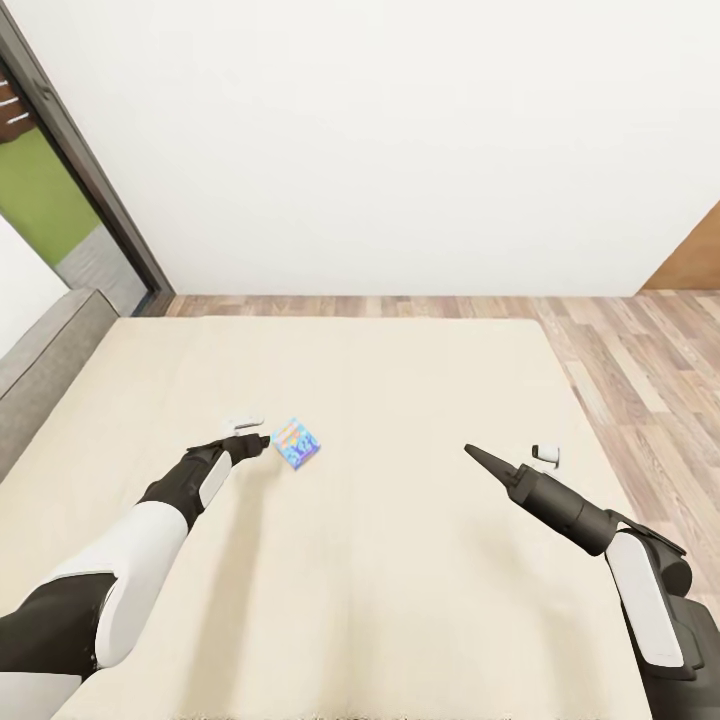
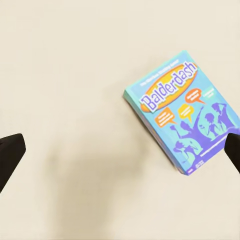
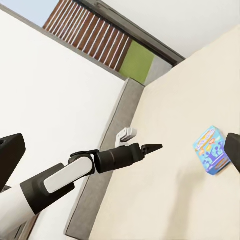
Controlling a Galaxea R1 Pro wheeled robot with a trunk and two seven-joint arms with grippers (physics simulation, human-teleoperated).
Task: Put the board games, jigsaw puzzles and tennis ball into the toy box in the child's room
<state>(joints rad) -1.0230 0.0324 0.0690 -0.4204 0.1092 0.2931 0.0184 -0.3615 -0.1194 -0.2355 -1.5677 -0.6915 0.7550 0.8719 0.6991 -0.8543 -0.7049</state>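
Risk: small blue board game [image 2: 182,112] lies off-centre between the fingers, one tip at its corner; closing from here may pinch that corner, tilt or skid it.
Left gripper [image 1: 262,440]: spread wide, empty, just beside the box.
Right gripper [image 1: 482,458]: cannot tell.
Position: mid-bed [image 1: 400,600], well clear of every mattress edge.
Surfaces: glossy flat printed carton; matte beige, probably yielding mattress.

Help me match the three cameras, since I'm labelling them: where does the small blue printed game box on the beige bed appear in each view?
Head view: small blue printed game box lies left of centre, just beyond the left gripper.
Left wrist view: box at the right side, cover up, one fingertip at its corner.
Right wrist view: box at the right edge.
Shared landmark: the plain beige mattress beneath it.
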